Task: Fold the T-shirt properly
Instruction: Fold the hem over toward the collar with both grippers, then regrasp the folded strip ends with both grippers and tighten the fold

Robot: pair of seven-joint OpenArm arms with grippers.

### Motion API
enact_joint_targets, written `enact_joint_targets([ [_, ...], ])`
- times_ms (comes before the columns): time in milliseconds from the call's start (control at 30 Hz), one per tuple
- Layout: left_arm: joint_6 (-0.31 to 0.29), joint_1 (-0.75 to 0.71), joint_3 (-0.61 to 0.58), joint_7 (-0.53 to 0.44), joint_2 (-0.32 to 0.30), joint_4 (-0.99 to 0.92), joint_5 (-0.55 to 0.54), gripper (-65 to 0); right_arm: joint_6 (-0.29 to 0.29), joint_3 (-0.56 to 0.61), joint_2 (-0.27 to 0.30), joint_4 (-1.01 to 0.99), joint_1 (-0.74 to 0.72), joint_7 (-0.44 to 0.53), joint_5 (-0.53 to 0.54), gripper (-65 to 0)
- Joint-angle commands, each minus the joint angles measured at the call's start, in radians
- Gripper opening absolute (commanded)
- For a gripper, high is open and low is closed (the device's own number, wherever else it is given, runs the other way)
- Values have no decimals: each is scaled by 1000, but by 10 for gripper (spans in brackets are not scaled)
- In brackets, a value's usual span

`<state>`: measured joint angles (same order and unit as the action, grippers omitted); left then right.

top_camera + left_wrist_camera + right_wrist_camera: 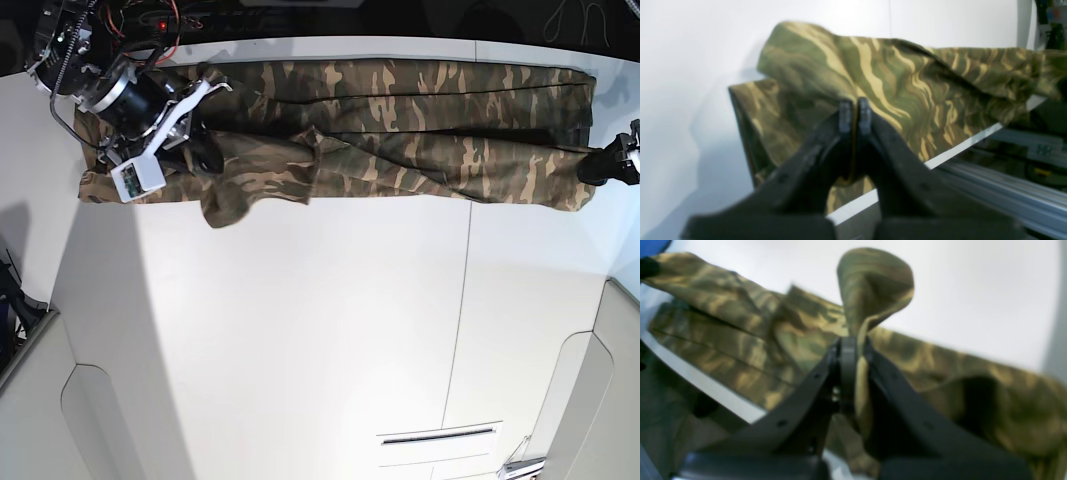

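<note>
**Camouflage shirt stretched along the far table edge, both arms gripping it**

The white table (300, 340) carries the T-shirt (400, 150), which lies as a long band along its far edge, bunched toward the base view's left. The right gripper (855, 340) has its jaws closed on a raised fold of the shirt. The left gripper (855, 111) has its jaws pressed nearly together on a thin layer of cloth at the shirt's other end.

One shirt, two grippers, one table.
There was a single camouflage T-shirt (400, 130), two black grippers — left gripper (855, 113) and right gripper (853, 346) — and one white table (300, 340).
</note>
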<state>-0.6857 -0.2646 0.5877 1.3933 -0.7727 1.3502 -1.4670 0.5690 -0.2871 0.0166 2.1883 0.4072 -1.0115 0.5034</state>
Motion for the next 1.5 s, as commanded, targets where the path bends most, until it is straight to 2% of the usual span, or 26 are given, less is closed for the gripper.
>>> enact_joint_targets([
  [0, -12, -10, 24, -5, -28, 13, -17, -650, 4, -26, 3, 19, 16, 19, 16, -650],
  [67, -12, -38, 46, -5, -27, 13, -17, -650, 4, -70, 3, 19, 47, 20, 17, -650],
  [167, -12, -62, 62, -5, -21, 13, -17, -562, 4, -124, 3, 15, 68, 20, 16, -650],
  [233, -12, -69, 62, -7, -19, 13, -17, -528, 4, -149, 3, 10, 67, 20, 16, -650],
  [367, -12, -69, 62, -5, -6, 13, -17, -527, 4, -167, 3, -1, 68, 20, 0, -648],
  [467, -12, -71, 62, -6, -6, 13, -17, -505, 3, -167, 3, -5, 67, 20, -18, -428],
  [533, -12, -71, 62, -6, -6, 13, -17, -434, 3, -167, 3, -5, 67, 20, -18, -365],
  [600, -12, -71, 62, -6, -6, 13, -17, -390, 0, -167, 3, -5, 66, 21, -26, -366],
  [667, -12, -71, 62, -6, -6, 13, -17, -390, -22, -169, 3, -4, 66, 24, -32, -366],
  [800, -12, -71, 83, -14, -6, 13, -17, -390, -24, -182, 3, 14, 49, 23, -32, -366],
  [900, -12, -71, 142, -14, -6, 13, -17, -390, -23, -189, 2, 62, 37, 23, -31, -366],
  [1067, -12, -71, 212, -5, -6, 13, -17, -389, -22, -188, -6, 163, 36, 23, 63, -366],
  [1167, -12, -71, 212, -18, 0, 12, -17, -325, -22, -188, -38, 164, 36, 25, 63, -376],
  [1233, -12, -71, 212, -61, 13, 12, 2, -282, -22, -188, -65, 164, 36, 25, 62, -450],
  [1333, -12, -72, 209, -105, 50, 12, 53, -278, -14, -188, -81, 148, 36, 25, 61, -650],
  [1467, -12, -72, 175, -126, 90, 11, 111, -278, 4, -188, -80, 69, 36, 61, 17, -650],
])
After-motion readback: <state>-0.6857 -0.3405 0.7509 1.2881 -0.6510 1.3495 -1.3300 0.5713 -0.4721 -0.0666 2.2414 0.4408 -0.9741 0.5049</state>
